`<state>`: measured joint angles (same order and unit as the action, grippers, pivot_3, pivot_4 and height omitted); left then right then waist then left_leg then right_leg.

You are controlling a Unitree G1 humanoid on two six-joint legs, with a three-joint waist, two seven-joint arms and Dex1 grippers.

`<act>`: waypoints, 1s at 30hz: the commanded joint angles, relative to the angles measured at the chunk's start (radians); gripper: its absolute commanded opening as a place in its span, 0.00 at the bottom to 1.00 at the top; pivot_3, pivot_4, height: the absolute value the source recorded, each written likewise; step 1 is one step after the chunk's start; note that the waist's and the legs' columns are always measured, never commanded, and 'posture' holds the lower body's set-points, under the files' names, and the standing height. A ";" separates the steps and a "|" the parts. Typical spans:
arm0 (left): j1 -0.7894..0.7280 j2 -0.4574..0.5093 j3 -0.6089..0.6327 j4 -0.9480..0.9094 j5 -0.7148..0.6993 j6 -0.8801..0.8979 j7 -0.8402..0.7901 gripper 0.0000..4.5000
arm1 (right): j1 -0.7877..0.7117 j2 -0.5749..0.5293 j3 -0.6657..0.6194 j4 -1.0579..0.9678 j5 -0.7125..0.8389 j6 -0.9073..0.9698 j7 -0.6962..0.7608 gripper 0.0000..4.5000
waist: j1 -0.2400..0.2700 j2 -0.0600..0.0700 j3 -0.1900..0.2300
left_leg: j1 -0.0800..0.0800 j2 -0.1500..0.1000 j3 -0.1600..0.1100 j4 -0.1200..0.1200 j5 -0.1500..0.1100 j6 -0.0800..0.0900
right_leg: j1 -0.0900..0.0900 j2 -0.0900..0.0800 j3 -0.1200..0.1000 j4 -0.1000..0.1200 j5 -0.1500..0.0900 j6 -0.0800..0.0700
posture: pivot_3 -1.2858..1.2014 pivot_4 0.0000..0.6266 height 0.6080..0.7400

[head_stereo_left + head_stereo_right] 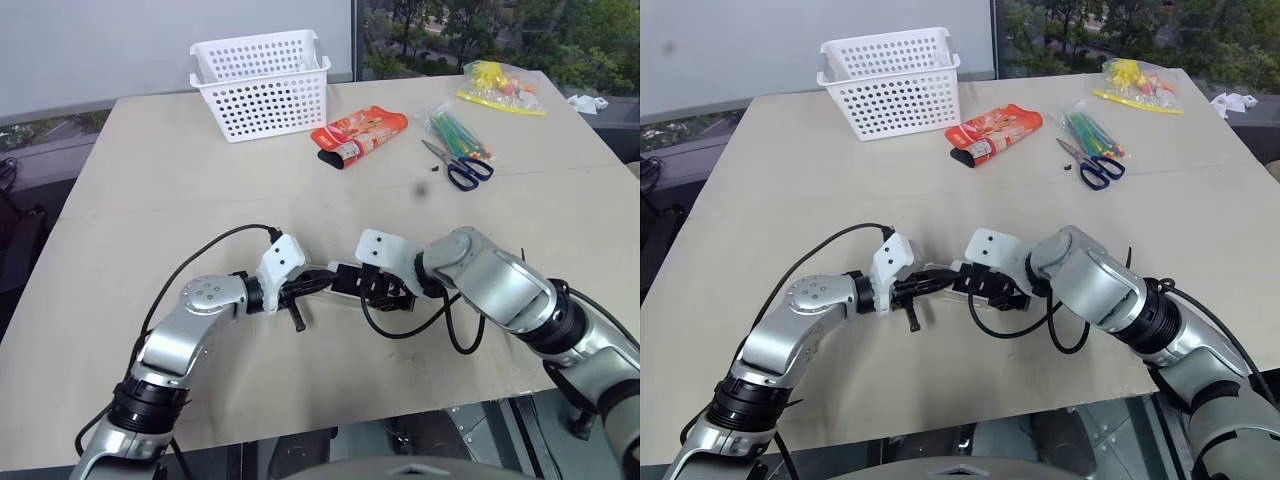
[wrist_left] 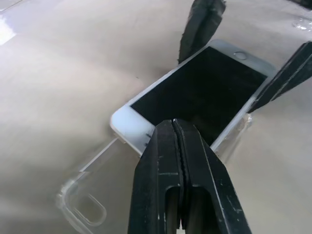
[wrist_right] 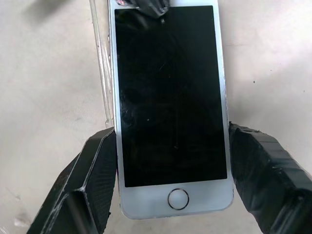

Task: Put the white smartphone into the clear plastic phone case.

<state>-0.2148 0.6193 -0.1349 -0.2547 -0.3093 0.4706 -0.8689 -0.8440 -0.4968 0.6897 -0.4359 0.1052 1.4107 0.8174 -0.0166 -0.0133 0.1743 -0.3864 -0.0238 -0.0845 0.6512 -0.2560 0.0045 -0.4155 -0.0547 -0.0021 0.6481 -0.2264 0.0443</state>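
The white smartphone [image 3: 170, 97] lies screen up on the table, its home-button end towards my right wrist. It sits slantwise and partly over the clear plastic phone case [image 2: 87, 204], whose camera-cutout end sticks out past it. My right gripper [image 3: 173, 139] straddles the phone near the home button, one finger against each long edge. My left gripper [image 2: 174, 124] is shut, and its joined tips rest on the phone's other end. From the head, both grippers meet at the table's near middle, left [image 1: 310, 283] and right [image 1: 378, 290].
At the back of the table stand a white basket [image 1: 262, 85], a red packet [image 1: 360, 135], blue-handled scissors [image 1: 460, 168], a bag of coloured pens [image 1: 460, 130] and a yellow bag [image 1: 500, 88]. The table's front edge [image 1: 330, 425] runs close below the arms.
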 commanded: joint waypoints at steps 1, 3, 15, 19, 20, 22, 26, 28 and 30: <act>0.004 -0.003 -0.026 0.003 0.022 -0.018 -0.006 0.00 | -0.025 -0.020 0.016 -0.041 0.026 -0.016 -0.022 0.65 | 0.001 0.000 0.000 | 0.000 0.000 0.000 0.000 0.000 0.000 | 0.000 0.000 0.000 0.000 0.000 0.000 | 0.52 0.24 1.00; 0.008 -0.001 -0.037 0.009 0.037 -0.022 -0.005 0.00 | -0.031 -0.027 0.022 -0.042 0.035 -0.016 -0.036 0.65 | 0.001 0.000 0.000 | 0.000 0.000 0.000 0.000 0.000 0.000 | 0.000 0.000 0.000 0.000 0.000 0.000 | 0.52 0.24 1.00; 0.008 0.001 -0.080 0.033 0.074 -0.009 0.000 0.00 | -0.079 -0.104 0.114 -0.114 0.079 -0.030 -0.050 0.65 | 0.002 0.000 0.000 | 0.000 0.000 0.000 0.001 0.000 0.000 | 0.001 -0.001 0.000 0.000 0.000 0.000 | 0.52 0.24 1.00; 0.011 -0.003 -0.097 0.032 0.082 -0.003 0.002 0.00 | -0.093 -0.114 0.132 -0.134 0.095 -0.031 -0.049 0.65 | 0.001 0.000 -0.001 | 0.001 0.000 -0.001 0.001 0.000 0.000 | 0.001 0.000 0.000 0.000 0.000 0.000 | 0.52 0.24 1.00; 0.013 -0.004 -0.099 0.030 0.080 -0.001 0.002 0.00 | -0.095 -0.113 0.136 -0.134 0.096 -0.029 -0.053 0.65 | 0.001 0.000 -0.001 | 0.001 0.000 -0.001 0.000 0.000 0.000 | 0.001 0.000 -0.001 0.000 0.000 0.000 | 0.52 0.24 1.00; 0.012 -0.007 -0.105 0.027 0.080 0.005 0.004 0.00 | -0.095 -0.113 0.144 -0.126 0.093 -0.033 -0.062 0.65 | 0.001 0.000 -0.001 | 0.001 0.000 0.000 0.001 0.000 0.000 | 0.001 0.000 0.000 0.000 0.000 0.000 | 0.52 0.24 1.00; 0.015 -0.004 -0.113 0.030 0.087 0.006 0.001 0.00 | -0.101 -0.106 0.156 -0.108 0.087 -0.046 -0.075 0.65 | 0.001 0.000 -0.001 | 0.002 0.000 0.000 0.001 0.000 0.000 | 0.002 0.000 0.000 0.000 0.000 0.000 | 0.52 0.24 1.00; 0.015 -0.004 -0.118 0.034 0.094 0.004 0.000 0.00 | -0.108 -0.091 0.158 -0.092 0.085 -0.051 -0.083 0.65 | 0.000 0.000 -0.001 | 0.002 0.000 0.000 0.001 0.000 0.000 | 0.002 0.000 0.000 0.000 0.000 0.000 | 0.52 0.24 1.00; 0.017 -0.010 -0.120 0.035 0.096 0.006 0.003 0.00 | -0.116 -0.079 0.160 -0.078 0.078 -0.079 -0.086 0.65 | -0.002 0.000 -0.001 | 0.003 0.000 0.000 0.001 0.000 0.000 | 0.002 0.000 0.000 0.001 0.000 0.000 | 0.52 0.24 1.00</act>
<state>-0.2221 0.6144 -0.2107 -0.2405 -0.2358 0.4532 -0.8650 -0.9359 -0.5964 0.8493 -0.5151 0.1821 1.3750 0.7347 -0.0185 -0.0130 0.1729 -0.3832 -0.0235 -0.0845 0.6520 -0.2559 0.0047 -0.4133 -0.0546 -0.0021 0.6498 -0.2265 0.0445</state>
